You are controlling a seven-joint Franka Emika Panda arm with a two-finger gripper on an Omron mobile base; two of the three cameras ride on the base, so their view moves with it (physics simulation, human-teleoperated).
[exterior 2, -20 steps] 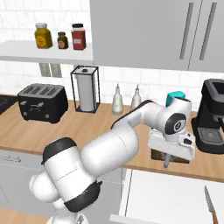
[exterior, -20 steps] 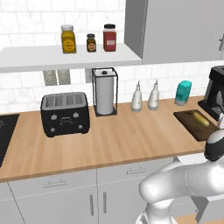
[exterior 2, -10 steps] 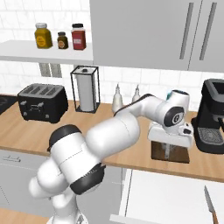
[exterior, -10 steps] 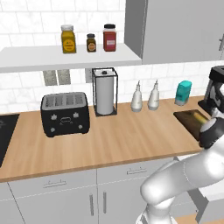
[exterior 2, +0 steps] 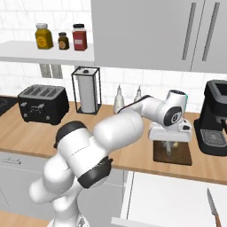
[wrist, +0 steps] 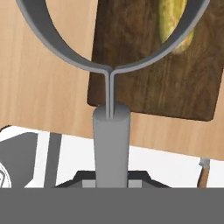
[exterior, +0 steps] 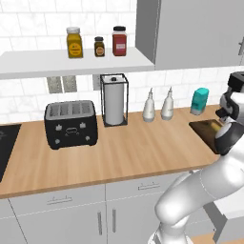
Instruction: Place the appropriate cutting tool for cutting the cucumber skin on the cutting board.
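Scanning the counter from its left end, I found the toaster and the paper-towel stand, then two white bottles and a teal dispenser, with the cutting board lying at the far right beside the coffee machine. The cucumber rested on the board's dark wood. My gripper hung over the board with its jaws clamped tight on the grey handle of a peeler — its looped metal head framed the cucumber in the hand view, raised above the board as far as I could judge. A knife lay well apart on the white surface below the counter's front edge.

I judged the peeler light and rigid, its smooth round handle apt to twist in a pinch, so the mid-handle hold looked right — well clear of the thin loop. Setting it down seemed to call for lowering the head onto bare wood beside the cucumber, not on it.
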